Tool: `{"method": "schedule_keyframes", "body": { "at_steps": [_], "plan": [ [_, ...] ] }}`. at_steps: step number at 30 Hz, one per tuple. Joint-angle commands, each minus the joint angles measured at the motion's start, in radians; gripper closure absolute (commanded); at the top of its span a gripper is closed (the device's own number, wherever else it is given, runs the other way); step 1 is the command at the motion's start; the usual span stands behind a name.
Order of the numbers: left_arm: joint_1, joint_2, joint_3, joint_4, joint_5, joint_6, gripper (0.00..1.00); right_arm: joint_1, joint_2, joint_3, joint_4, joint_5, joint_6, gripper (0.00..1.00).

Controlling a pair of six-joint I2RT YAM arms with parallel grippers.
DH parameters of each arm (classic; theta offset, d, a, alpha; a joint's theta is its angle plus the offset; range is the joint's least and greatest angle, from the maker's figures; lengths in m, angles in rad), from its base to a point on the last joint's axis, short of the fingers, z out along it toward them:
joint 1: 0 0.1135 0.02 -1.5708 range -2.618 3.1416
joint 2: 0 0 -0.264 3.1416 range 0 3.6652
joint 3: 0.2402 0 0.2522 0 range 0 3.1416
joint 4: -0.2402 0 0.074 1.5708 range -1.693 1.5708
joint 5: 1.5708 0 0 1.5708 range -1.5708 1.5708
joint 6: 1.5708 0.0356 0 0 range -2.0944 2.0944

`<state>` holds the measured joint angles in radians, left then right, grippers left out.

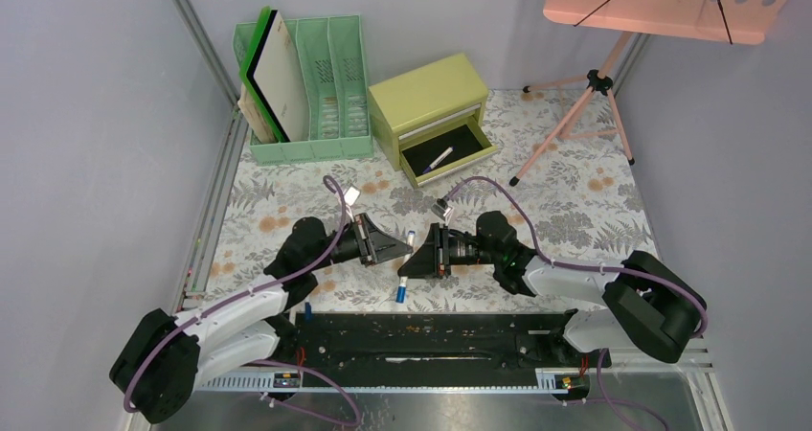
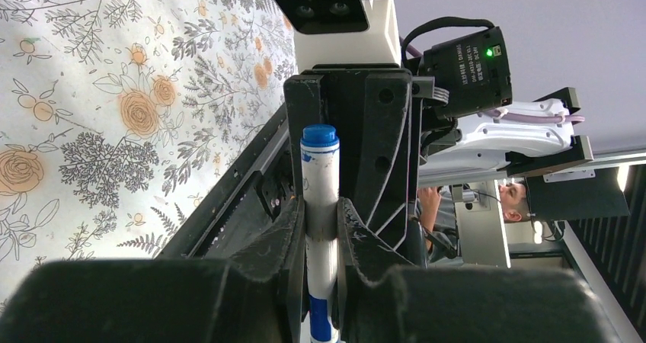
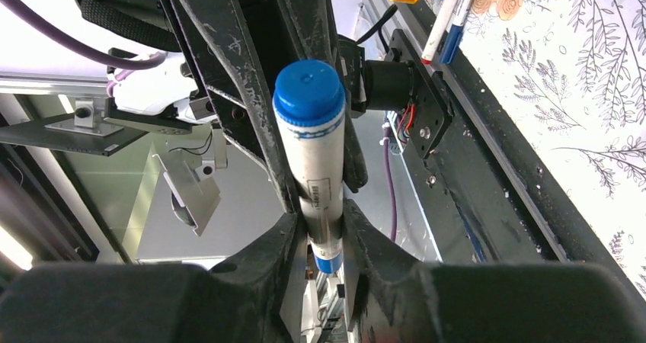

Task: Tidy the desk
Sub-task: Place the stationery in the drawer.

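At the far left of the desk (image 1: 575, 211) you have a green file rack (image 1: 326, 86) against the back wall. A pale board and some darker sheets lean in its left slots, but you cannot count the sheets from above. Nearer you, beside the left arm's base, a small blue object (image 1: 308, 308) stands by the black rail (image 1: 421, 340), too small to identify there. The right wrist view shows a few loose pens (image 3: 446, 11) by that rail, cut off by the frame's top edge.

Right of the rack stands the yellow-green drawer chest (image 1: 426, 101). Its lower drawer (image 1: 450, 148) is pulled out and one pen (image 1: 439, 157) lies slantwise inside.

In the near middle, the left gripper (image 1: 402, 251) is clamped on a white marker (image 1: 402, 285) with a blue cap. Its wrist view shows both fingers (image 2: 293, 229) tight on the barrel, and the marker's lower end runs off the frame. The right gripper (image 1: 417, 259) meets it from the right, and its pads (image 3: 354, 229) press the same barrel below the cap. The marker's other end sticks out past the fingers. You cannot tell from above whether the marker clears the desk.

At the far right a pink perforated panel (image 1: 661, 0), cropped by the top edge, sits on a tripod (image 1: 584, 115).
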<state>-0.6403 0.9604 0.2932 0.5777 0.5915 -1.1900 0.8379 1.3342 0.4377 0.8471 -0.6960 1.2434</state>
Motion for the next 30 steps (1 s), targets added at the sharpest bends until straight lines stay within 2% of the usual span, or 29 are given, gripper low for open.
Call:
{"method": "schedule_keyframes", "body": {
  "at_steps": [1,2,4,5,8,13,18,24,30],
  "plan": [
    [-0.004,-0.036,0.005,0.014,-0.038,0.038,0.93,0.012,-0.024,0.018,0.097,0.027,0.022,0.96],
    [-0.004,-0.040,0.004,0.008,-0.040,0.041,0.84,0.012,-0.026,0.013,0.096,0.029,0.019,0.98],
    [-0.003,-0.053,0.004,-0.012,-0.051,0.048,0.53,0.012,-0.027,0.008,0.093,0.030,0.016,1.00],
    [-0.004,-0.059,0.004,-0.024,-0.059,0.052,0.41,0.012,-0.026,0.006,0.092,0.030,0.015,1.00],
    [-0.003,-0.095,0.004,-0.082,-0.097,0.071,0.19,0.012,-0.030,0.002,0.078,0.026,0.009,1.00],
    [0.000,-0.224,0.037,-0.390,-0.261,0.168,0.16,0.012,-0.080,0.006,-0.031,0.044,-0.042,1.00],
    [0.006,-0.353,0.108,-0.755,-0.477,0.311,0.14,0.012,-0.155,0.034,-0.237,0.075,-0.145,1.00],
    [0.008,-0.414,0.207,-1.070,-0.701,0.447,0.14,0.009,-0.224,0.052,-0.436,0.127,-0.249,1.00],
    [0.007,-0.372,0.253,-1.242,-1.044,0.312,0.12,-0.002,-0.261,0.067,-0.599,0.211,-0.282,1.00]
  ]
}}
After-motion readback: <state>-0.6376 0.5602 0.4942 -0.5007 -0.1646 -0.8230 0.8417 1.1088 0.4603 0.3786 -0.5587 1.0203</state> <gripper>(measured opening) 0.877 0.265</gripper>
